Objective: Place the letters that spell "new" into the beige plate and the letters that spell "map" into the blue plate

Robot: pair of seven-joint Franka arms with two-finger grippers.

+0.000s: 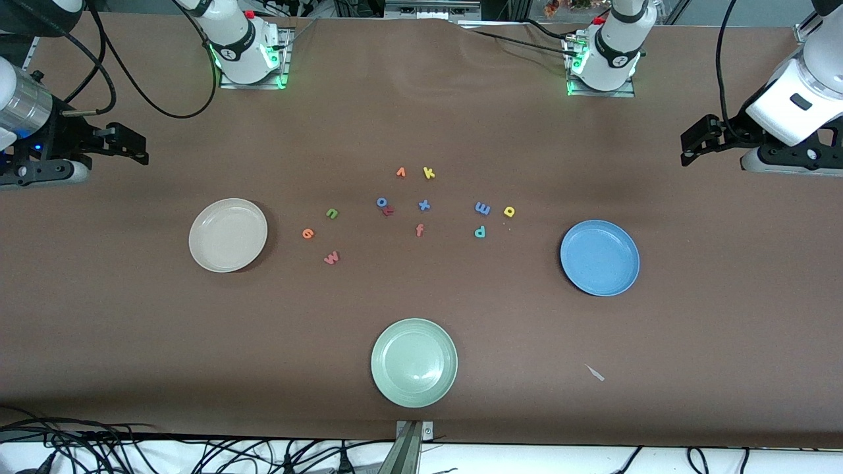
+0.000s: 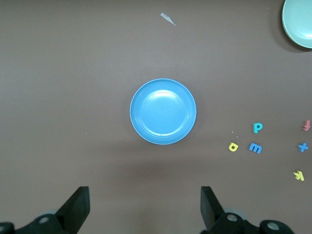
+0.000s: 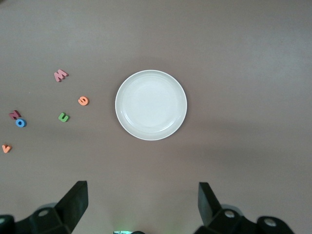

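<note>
The green n (image 1: 332,213), orange e (image 1: 307,233) and pinkish w (image 1: 331,257) lie on the table beside the empty beige plate (image 1: 228,235). The blue m (image 1: 482,208), yellow a (image 1: 508,211) and teal p (image 1: 479,231) lie beside the empty blue plate (image 1: 599,257). My right gripper (image 3: 143,202) hangs open and empty, high over the table's right-arm end, looking down on the beige plate (image 3: 151,105). My left gripper (image 2: 145,204) hangs open and empty over the left-arm end, above the blue plate (image 2: 163,111).
A pale green plate (image 1: 413,362) sits nearest the front camera. Between the two letter groups lie an orange v (image 1: 400,172), yellow k (image 1: 428,173), blue o (image 1: 382,202), red r (image 1: 388,210), blue x (image 1: 424,205) and orange f (image 1: 419,230). A small scrap (image 1: 595,372) lies on the cloth.
</note>
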